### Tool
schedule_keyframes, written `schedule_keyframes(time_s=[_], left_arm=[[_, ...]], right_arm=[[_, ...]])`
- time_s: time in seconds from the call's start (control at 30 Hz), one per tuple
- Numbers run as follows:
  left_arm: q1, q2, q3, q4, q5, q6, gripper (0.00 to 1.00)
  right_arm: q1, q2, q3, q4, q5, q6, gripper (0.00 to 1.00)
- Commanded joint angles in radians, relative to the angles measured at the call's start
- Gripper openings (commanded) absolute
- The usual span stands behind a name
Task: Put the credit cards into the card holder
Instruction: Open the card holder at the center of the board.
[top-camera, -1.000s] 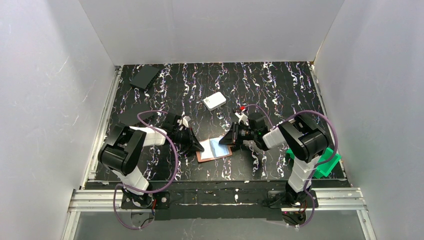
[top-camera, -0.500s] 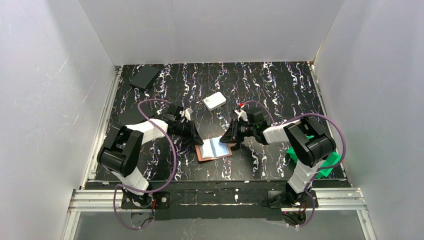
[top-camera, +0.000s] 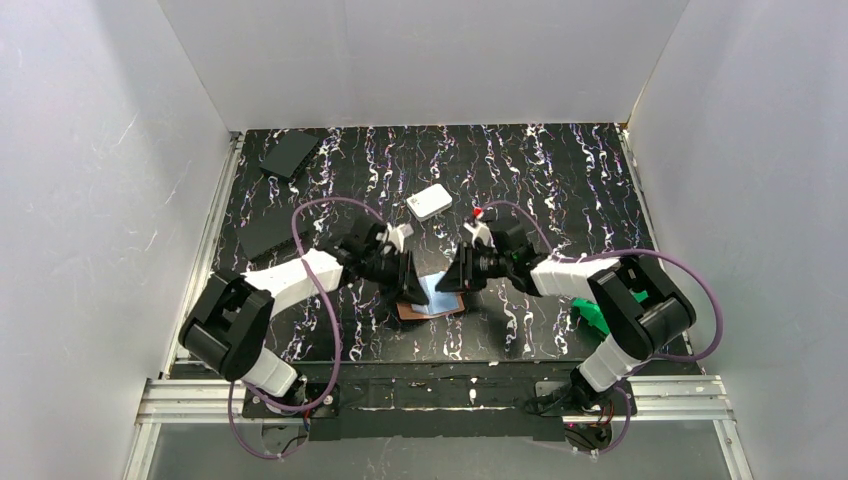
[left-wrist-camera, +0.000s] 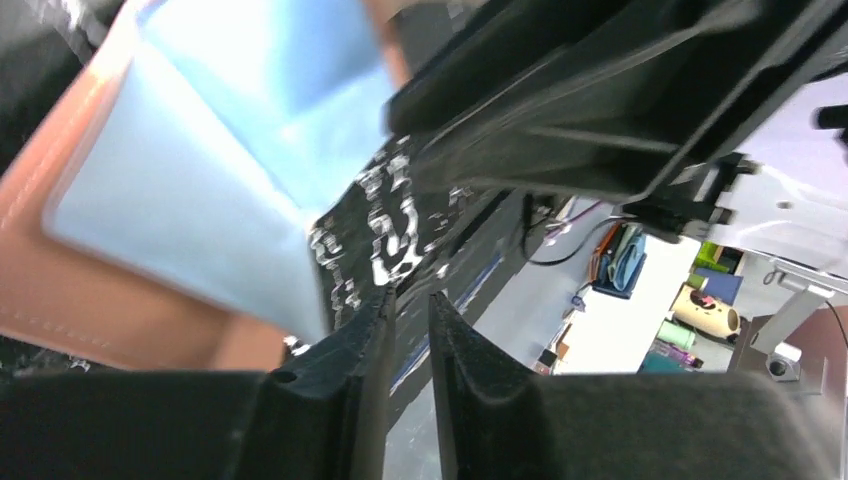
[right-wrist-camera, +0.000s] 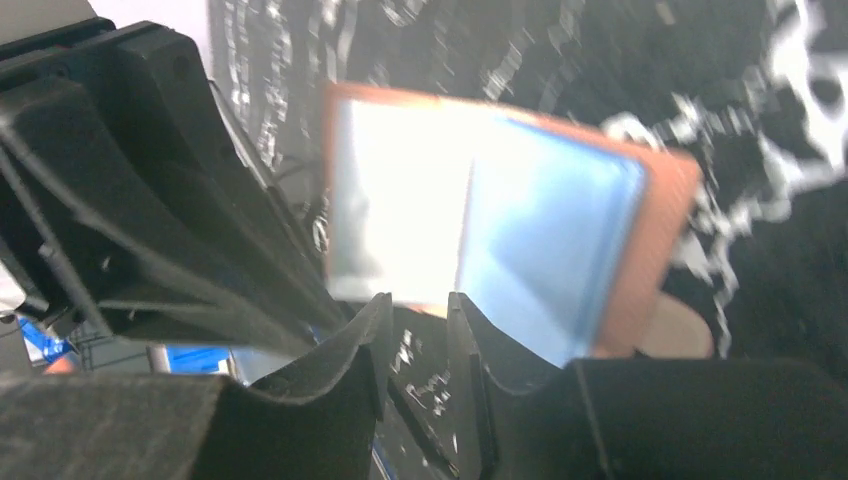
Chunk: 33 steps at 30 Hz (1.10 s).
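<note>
The card holder (top-camera: 441, 301) lies open on the black marbled table, orange-brown with a light-blue inner panel. My left gripper (top-camera: 407, 287) is over its left half, jaws nearly together with nothing between them. My right gripper (top-camera: 449, 282) is at its far right edge, jaws part open and empty. In the left wrist view the blue panel (left-wrist-camera: 170, 190) fills the upper left beyond my left gripper (left-wrist-camera: 410, 296). In the right wrist view the open holder (right-wrist-camera: 545, 230) lies just past my right gripper (right-wrist-camera: 418, 300). A dark flat card-like rectangle (top-camera: 290, 153) lies at the far left corner.
A white rounded box (top-camera: 430, 202) sits behind the two grippers. A green bin (top-camera: 592, 316) shows partly behind the right arm. Another dark flat rectangle (top-camera: 265, 235) lies left of the left arm. White walls close in three sides.
Both arms have stretched. The left gripper moved right and now covers the holder's left half. The right gripper rose slightly.
</note>
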Motion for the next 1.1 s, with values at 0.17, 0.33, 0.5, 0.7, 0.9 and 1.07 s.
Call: schedule_keyframes(time_s=[0.17, 0.33, 0.5, 0.7, 0.9, 1.07], left_arm=[[0.067, 0.089, -0.301, 0.094, -0.155, -0.075, 0.13], [0.087, 0.106, -0.318, 0.144, -0.114, -0.077, 0.13], [0.087, 0.004, -0.291, 0.06, -0.122, -0.045, 0.13], [0.087, -0.146, -0.238, -0.062, -0.116, -0.011, 0.18], [0.087, -0.268, -0.173, -0.17, -0.108, 0.005, 0.26], [0.087, -0.311, -0.114, -0.234, -0.11, 0.031, 0.39]], right_arm=[[-0.04, 0.076, -0.151, 0.032, 0.036, -0.068, 0.34], [-0.043, 0.092, -0.162, 0.039, 0.031, -0.073, 0.33], [-0.043, 0.039, -0.126, -0.061, 0.056, -0.102, 0.34], [-0.043, -0.051, -0.029, -0.206, 0.066, -0.14, 0.41], [-0.043, -0.135, 0.095, -0.342, 0.087, -0.195, 0.54], [-0.043, -0.192, 0.214, -0.559, 0.246, -0.296, 0.61]])
